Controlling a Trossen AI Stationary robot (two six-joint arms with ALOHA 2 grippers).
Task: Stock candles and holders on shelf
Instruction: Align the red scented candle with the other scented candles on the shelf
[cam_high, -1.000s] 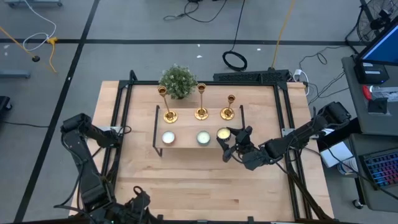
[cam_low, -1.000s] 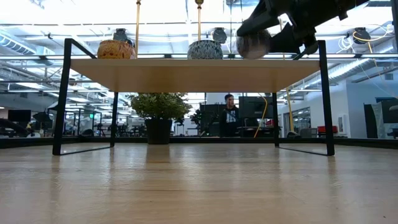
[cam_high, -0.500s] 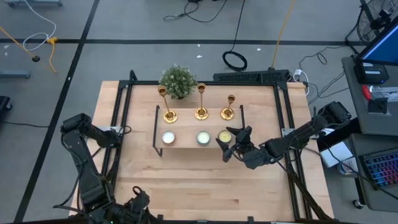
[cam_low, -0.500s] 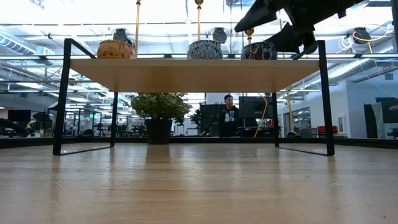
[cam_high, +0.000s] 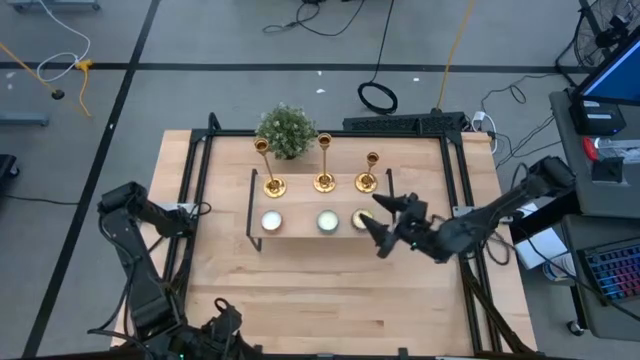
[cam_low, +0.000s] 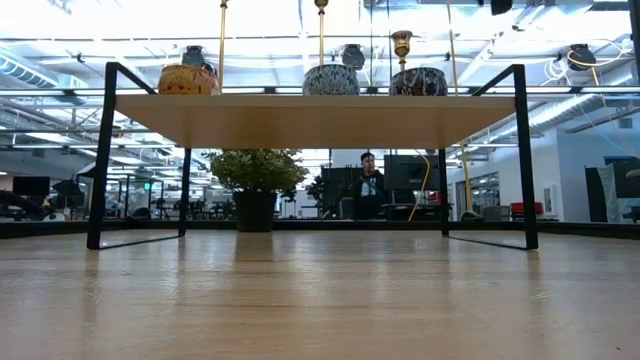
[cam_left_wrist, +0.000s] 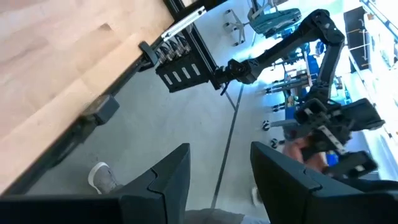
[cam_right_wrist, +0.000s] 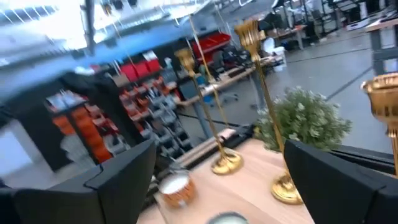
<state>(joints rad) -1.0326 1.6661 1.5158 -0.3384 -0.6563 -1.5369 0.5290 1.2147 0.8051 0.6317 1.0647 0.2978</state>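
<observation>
Right pincer (cam_high: 378, 222) has released and left the yellowish candle (cam_high: 359, 219)

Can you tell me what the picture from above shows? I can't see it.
A low wooden shelf holds three gold candlesticks behind three small candles. The right tool hangs open beside the rightmost candle; the left tool waits at the table's near edge.

You see shiny gold holders (cam_high: 323, 182), pale candles (cam_high: 327, 221), a light-wood shelf (cam_high: 300, 225) and a green plant (cam_high: 286, 130).
</observation>
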